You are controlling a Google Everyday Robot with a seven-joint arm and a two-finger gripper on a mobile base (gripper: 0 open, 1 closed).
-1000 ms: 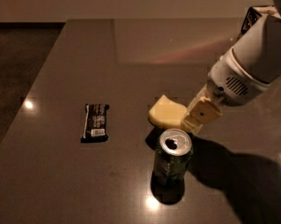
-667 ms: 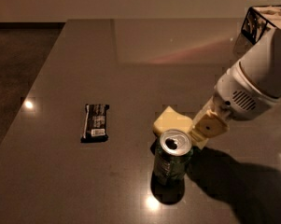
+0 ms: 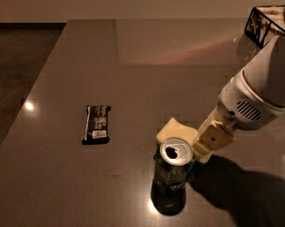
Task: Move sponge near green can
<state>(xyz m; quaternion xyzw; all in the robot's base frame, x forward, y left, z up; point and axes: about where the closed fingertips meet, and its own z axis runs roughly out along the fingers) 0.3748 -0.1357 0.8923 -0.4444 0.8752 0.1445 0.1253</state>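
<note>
The carrying step is nearly over: the sponge (image 3: 175, 130) sits just behind the green can (image 3: 172, 175), so close that the can's silver top hides its near edge. Whether it rests on the counter (image 3: 132, 70) or hangs slightly above it cannot be told from here.

The pincer (image 3: 201, 148) is just right of the green can, level with its top, and is opening at the sponge's right end. The cream finger (image 3: 216, 137) is letting go of that end, and the rest of the sponge sticks out leftward behind the can.

The next move probably calls for lifting clear up and to the right. The pincer's lower tip is almost against the can, so a sideways nudge could tip it.

A black snack bar (image 3: 97, 123) lies well left of the green can and plays no part.
</note>
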